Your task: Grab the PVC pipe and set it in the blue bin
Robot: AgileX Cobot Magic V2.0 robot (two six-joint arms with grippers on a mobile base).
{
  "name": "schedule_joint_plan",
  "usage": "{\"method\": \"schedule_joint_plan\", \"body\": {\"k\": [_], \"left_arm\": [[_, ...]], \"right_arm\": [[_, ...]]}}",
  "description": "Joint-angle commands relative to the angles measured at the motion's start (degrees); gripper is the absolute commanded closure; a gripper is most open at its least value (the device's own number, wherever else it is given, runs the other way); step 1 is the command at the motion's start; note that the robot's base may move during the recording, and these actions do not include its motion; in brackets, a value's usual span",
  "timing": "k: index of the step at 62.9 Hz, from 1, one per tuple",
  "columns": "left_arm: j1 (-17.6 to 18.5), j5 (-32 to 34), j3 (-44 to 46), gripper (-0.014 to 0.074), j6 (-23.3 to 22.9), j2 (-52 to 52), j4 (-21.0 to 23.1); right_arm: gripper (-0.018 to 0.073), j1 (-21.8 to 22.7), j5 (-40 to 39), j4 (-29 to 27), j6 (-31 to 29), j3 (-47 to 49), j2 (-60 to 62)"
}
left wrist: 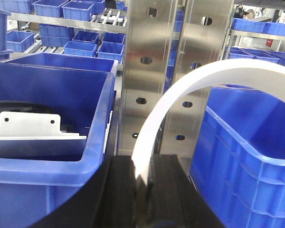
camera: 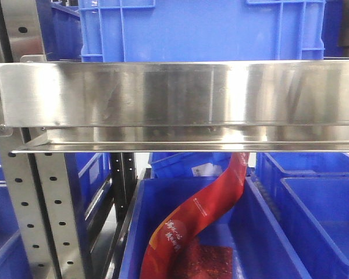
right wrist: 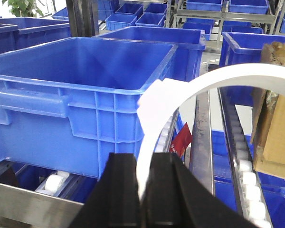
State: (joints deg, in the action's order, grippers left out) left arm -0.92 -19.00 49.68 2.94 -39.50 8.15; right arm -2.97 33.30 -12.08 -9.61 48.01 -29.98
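— Where is the PVC pipe, relative to the pincers?

— I cannot name it with certainty. In the left wrist view a white band, flat and curved, comes up from the narrow gap of the left pincer and bends in an arc to the right. The right wrist view shows the same kind of band coming out of the right pincer. Whether either band is the pipe, I cannot tell.

— Are the pincers closed?

— On each one the two black fingers stand close together and the band fills the gap. If they really press it, I cannot tell.

— And the blue bin?

— One large blue bin stands in front of the right pincer, to its left, on a roller shelf. The left pincer is before a steel upright, between a bin with a white plate and another bin.

— The front view?

— It shows a steel shelf, and under it a bin with a red pack.
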Motion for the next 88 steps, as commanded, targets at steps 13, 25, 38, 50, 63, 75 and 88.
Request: {"method": "schedule_joint_plan", "body": {"k": [13, 25, 38, 50, 63, 75, 88], "left_arm": [[0.16, 1.85, 0.12, 0.0707, -0.08, 0.33, 1.48], [0.98, 0.79, 0.56, 0.0707, 0.03, 0.33, 3.73], [11.90, 2.61, 2.95, 0.0707, 4.93, -0.92, 3.82], [22.83, 4.91, 9.91, 0.0707, 4.93, -8.27, 3.95], [27.01, 5.24, 19.36, 0.0707, 4.93, -19.97, 3.82], [27.01, 6.40, 26.99, 0.0707, 4.93, -27.79, 2.92], [27.01, 10.27, 29.29, 0.0707, 4.93, -32.36, 1.43]], "right_arm": [[0.0728, -0.09, -1.68, -0.08, -0.24, -0.12, 0.24], [0.0728, -0.09, -4.49, -2.98, -0.24, -0.01, 0.24], [0.0728, -0.09, -6.79, -5.00, -0.24, 0.08, -0.26], [0.0728, -0.09, -6.79, -7.50, -0.63, 3.54, -2.42], [0.0728, -0.09, -5.75, -9.91, -1.32, 7.76, -7.28], [0.0728, -0.09, -6.53, -15.15, -8.76, 11.73, -12.43], [0.0728, -0.42, -10.78, -15.56, -10.58, 14.90, -17.95]]}}
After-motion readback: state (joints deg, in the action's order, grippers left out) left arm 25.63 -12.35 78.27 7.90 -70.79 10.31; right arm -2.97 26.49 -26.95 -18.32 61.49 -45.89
